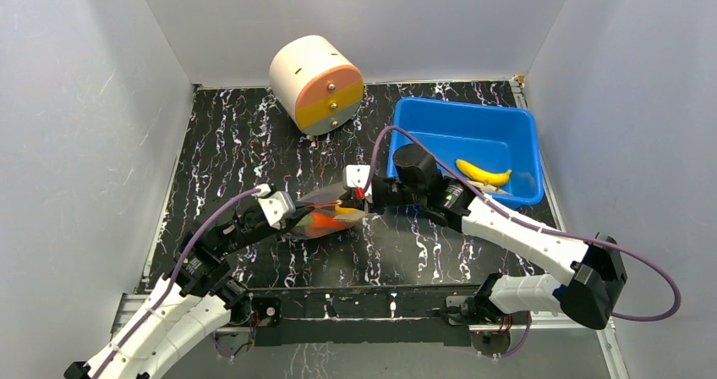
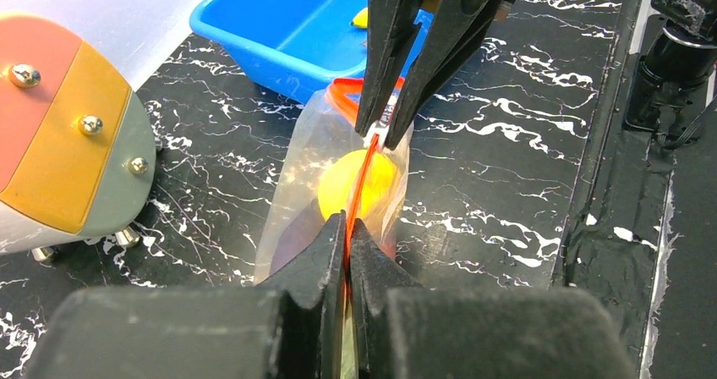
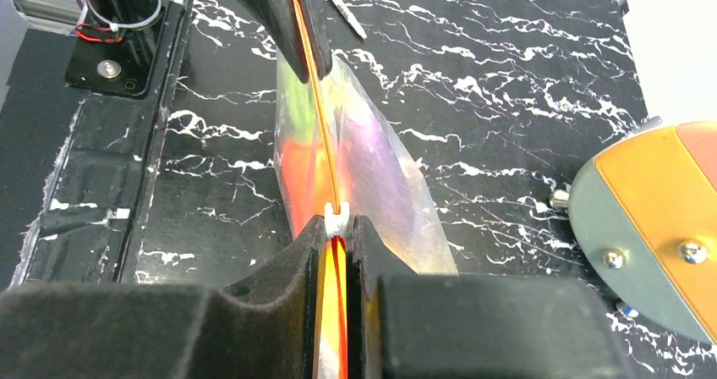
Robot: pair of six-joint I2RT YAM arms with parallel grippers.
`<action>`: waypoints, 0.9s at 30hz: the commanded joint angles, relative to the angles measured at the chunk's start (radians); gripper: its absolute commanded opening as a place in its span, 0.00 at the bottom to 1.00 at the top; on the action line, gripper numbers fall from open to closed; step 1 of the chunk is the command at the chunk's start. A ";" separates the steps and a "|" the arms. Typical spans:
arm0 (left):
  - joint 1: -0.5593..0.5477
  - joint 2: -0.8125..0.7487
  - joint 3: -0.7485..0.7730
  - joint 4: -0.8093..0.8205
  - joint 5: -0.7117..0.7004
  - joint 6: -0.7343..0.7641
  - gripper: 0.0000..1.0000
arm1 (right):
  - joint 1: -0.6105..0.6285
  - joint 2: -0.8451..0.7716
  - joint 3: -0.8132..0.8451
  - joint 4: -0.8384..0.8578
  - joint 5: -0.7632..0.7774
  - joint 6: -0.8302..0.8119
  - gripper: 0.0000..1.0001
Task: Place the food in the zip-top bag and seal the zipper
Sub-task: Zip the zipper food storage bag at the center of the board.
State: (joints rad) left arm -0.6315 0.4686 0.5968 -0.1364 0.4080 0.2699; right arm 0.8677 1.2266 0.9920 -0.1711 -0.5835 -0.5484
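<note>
A black surface (image 1: 254, 142) veined with white sits inside plain pale walls. Near its middle, the zip-top bag (image 1: 325, 214) hangs stretched between the two arms, well back from their bases, with its mouth turned up. Through the clear film show a yellow round piece (image 2: 342, 186) and patches of orange, red and purple, too blurred to name.

The zipper (image 3: 324, 142) runs as one thin red-orange line between the tools. The left tool (image 2: 347, 231) is pressed together on one end of the strip. The right tool (image 3: 338, 227) pinches it at the small pale pull tab (image 3: 337, 216). Beyond the right tool, the left wrist view shows a short loop of strip that seems to gape.

The step in hand looks like sealing. The left tool anchors the bag while the right works the tab. The stretch between them looks closed, so the next move probably calls for drawing the tab away from the left tool over that open loop, keeping the strip taut and level so the film does not bunch.

A banana (image 1: 484, 173) lies unbagged in the blue bin (image 1: 516, 129) to the right, so the filling may be unfinished. A cream-and-orange cylinder (image 1: 317, 83) stands at the back.

No brand, label or writing can be read anywhere.
</note>
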 commanded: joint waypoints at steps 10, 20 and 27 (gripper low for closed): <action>0.001 -0.044 0.091 -0.025 -0.084 0.052 0.00 | -0.047 -0.068 -0.044 -0.064 0.082 0.002 0.00; 0.001 -0.068 0.110 -0.055 -0.194 0.077 0.00 | -0.056 -0.096 -0.057 -0.087 0.102 0.015 0.00; 0.001 -0.078 0.099 -0.038 -0.237 0.089 0.00 | -0.056 -0.140 -0.066 -0.128 0.132 0.035 0.00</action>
State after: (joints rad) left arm -0.6323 0.4145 0.6544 -0.2192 0.2436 0.3367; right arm 0.8284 1.1370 0.9421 -0.2394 -0.5125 -0.5343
